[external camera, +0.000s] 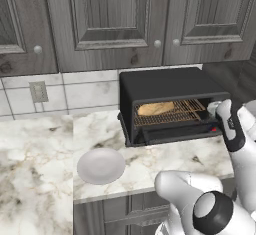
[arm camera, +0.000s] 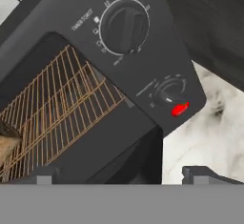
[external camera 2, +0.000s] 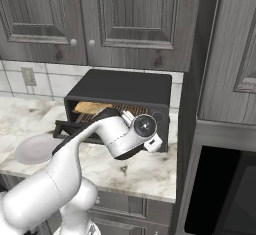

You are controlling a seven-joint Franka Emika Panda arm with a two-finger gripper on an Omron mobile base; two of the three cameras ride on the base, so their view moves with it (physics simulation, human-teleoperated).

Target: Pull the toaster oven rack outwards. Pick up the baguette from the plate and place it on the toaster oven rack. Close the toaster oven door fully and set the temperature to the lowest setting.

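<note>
Hand view: jaws [arm camera: 124, 174] spread wide, empty, before the toaster oven [arm camera: 157, 70].

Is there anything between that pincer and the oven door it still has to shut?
Nothing visible. The open pincer hangs just in front of the toaster oven, by its right-hand control panel, with the dropped toaster oven door below. The baguette lies on the toaster oven rack inside, clear of the door.

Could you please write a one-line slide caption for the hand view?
Open fingers face the toaster oven control panel; the baguette sits on the rack.
</note>
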